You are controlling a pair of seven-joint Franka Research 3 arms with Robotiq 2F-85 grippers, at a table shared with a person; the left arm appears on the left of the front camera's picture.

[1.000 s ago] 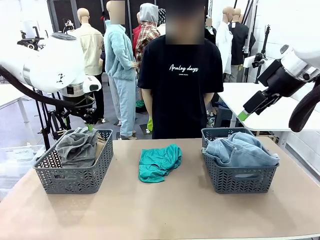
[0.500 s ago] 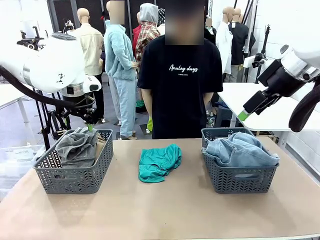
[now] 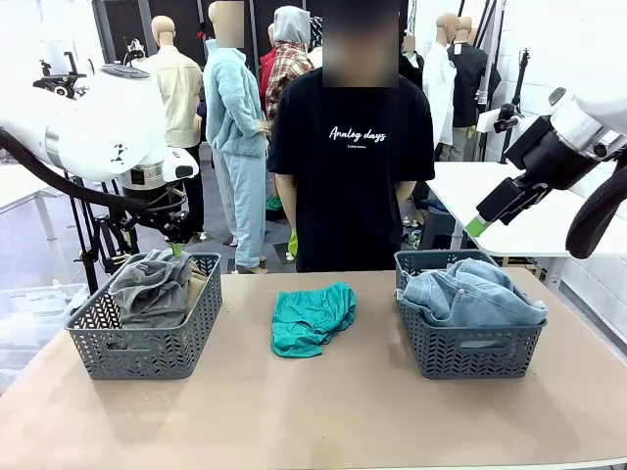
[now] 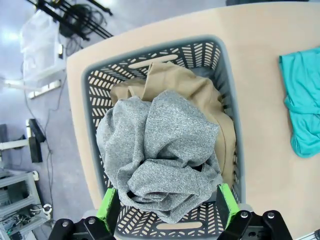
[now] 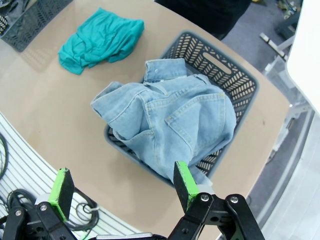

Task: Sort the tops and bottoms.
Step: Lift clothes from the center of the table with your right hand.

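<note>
A teal green top (image 3: 312, 318) lies crumpled on the table's middle, also seen in the right wrist view (image 5: 100, 40). The left basket (image 3: 147, 354) holds a heather grey top (image 4: 160, 160) piled over a tan khaki top (image 4: 185, 90). Light blue denim bottoms (image 3: 470, 292) fill the right basket (image 3: 470, 354) and spill over its rim (image 5: 170, 120). My left gripper (image 4: 166, 207) hangs open high above the left basket's far end (image 3: 176, 240). My right gripper (image 5: 122, 187) is open, raised above and beyond the right basket (image 3: 480, 223). Neither holds anything.
A person in a black T-shirt (image 3: 353, 157) stands at the table's far edge behind the teal top, arms down. Bare tabletop (image 3: 323, 411) stretches between the baskets and along the near edge. A white table (image 3: 509, 211) stands off to the back right.
</note>
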